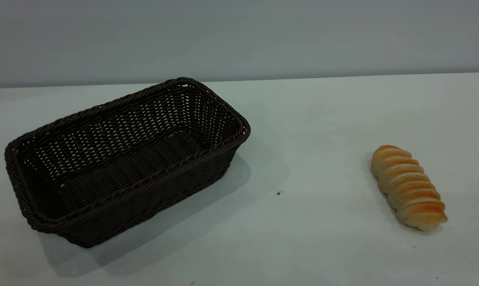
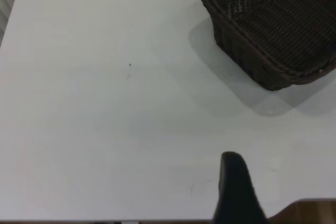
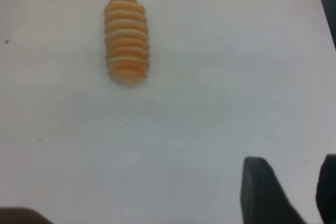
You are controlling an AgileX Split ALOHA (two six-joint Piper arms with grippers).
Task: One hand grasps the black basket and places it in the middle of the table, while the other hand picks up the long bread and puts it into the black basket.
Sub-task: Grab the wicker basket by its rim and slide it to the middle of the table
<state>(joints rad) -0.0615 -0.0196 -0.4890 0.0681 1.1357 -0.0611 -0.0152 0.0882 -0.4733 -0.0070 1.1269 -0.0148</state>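
Note:
The black basket (image 1: pixel 144 202) stands empty on the left part of the white table (image 1: pixel 310 131), turned at an angle. It also shows in the left wrist view (image 2: pixel 239 48), far from my left gripper (image 2: pixel 236 192), which hangs over bare table near the table's edge. The long bread (image 1: pixel 408 186) lies on the table at the right. In the right wrist view the bread (image 3: pixel 127 40) lies well ahead of my right gripper (image 3: pixel 294 182), which is open and empty above bare table. Neither gripper shows in the exterior view.
A small dark speck (image 1: pixel 278 193) lies on the table between basket and bread. A brown strip beyond the table's edge (image 2: pixel 310 211) shows in the left wrist view. A plain grey wall (image 1: pixel 239 35) runs behind the table.

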